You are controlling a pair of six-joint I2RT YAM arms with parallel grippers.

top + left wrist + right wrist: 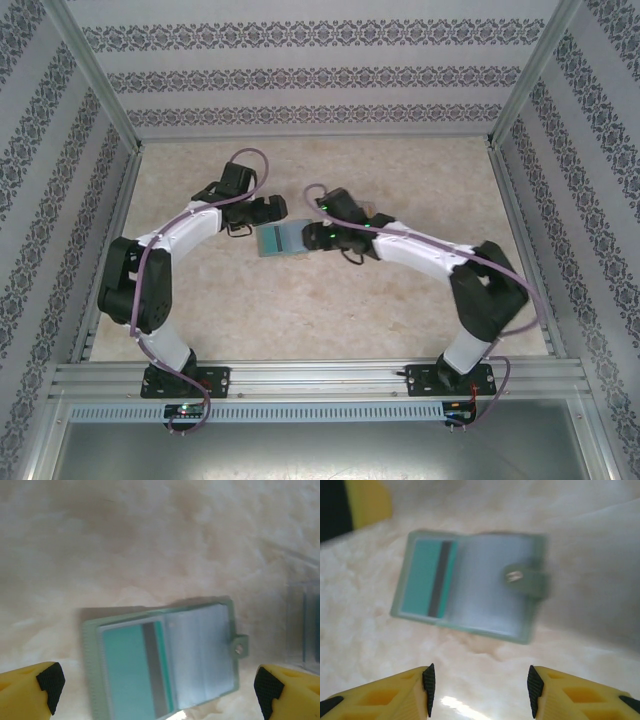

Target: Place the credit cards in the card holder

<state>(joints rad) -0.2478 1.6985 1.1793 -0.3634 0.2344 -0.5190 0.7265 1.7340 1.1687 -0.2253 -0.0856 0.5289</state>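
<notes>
The card holder [200,650] lies open on the table [100,540] between the arms, with a teal card [125,670] tucked in one sleeve. The left gripper [157,687] hangs spread wide and the right gripper [480,690] stands parted, both empty. Next (I judge) comes fetching another card, or folding the flap shut.

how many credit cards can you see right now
1. A thin teal plastic card with a dark stripe sits in the left sleeve of the open grey-green soft card holder. More cards may be hidden behind its frosted right half.
</notes>
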